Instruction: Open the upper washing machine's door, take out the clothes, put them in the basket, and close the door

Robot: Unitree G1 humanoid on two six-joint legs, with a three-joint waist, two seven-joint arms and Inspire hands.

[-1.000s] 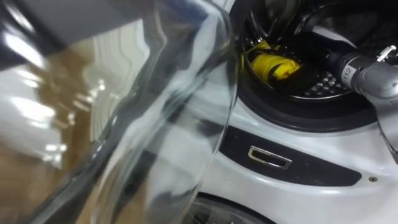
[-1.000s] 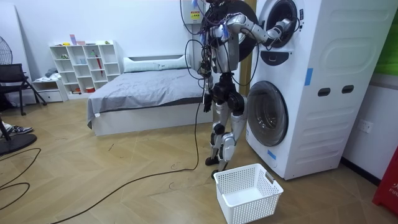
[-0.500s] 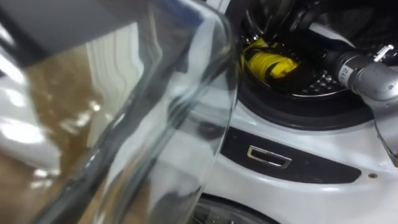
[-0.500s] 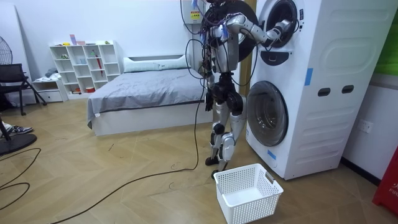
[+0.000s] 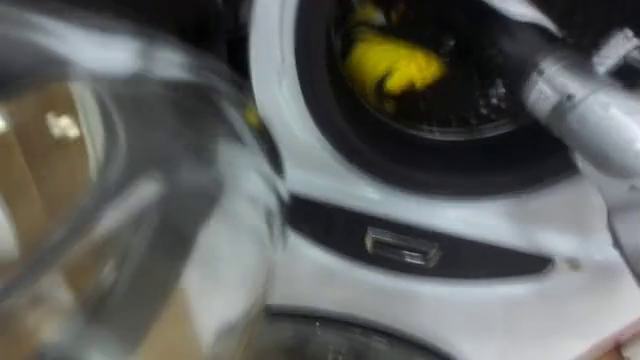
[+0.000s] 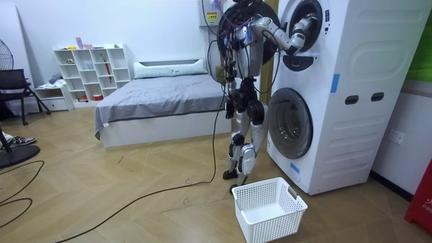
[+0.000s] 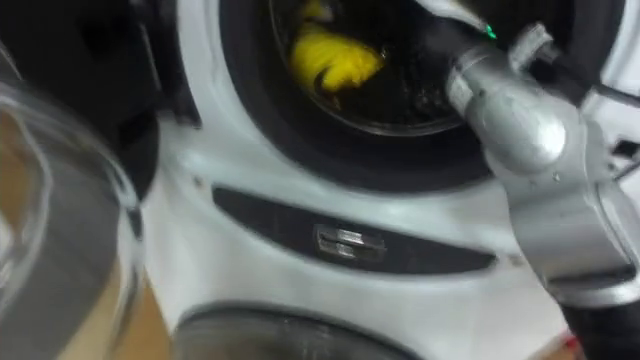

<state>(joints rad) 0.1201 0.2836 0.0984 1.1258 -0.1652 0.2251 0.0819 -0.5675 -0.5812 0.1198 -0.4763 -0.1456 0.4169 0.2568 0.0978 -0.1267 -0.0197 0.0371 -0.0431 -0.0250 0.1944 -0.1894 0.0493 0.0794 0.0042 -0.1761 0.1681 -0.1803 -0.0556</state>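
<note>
The right hand (image 6: 302, 27) reached into the drum (image 5: 470, 105) of the upper washing machine (image 6: 364, 67), at the end of a silver forearm that came in from 3 o'clock. It lay deep in the dark opening, so I could not tell whether it was clenched, released or grasping anything. A yellow cloth (image 5: 392, 66) lay in the drum at 9 o'clock of the forearm, near 12 o'clock in the eye views. At 6 o'clock below the drum's dark rim ran a dark panel with 1 recessed handle (image 5: 401, 248). The open glass door (image 5: 110, 200) stood at 9 o'clock. In the room view the robot stood upright before 2 stacked machines. The lower machine (image 6: 290, 131) was closed, and 1 white basket (image 6: 260, 226) sat on the floor at 6 o'clock of its feet. A bed (image 6: 162, 101) lay at 9 o'clock.
</note>
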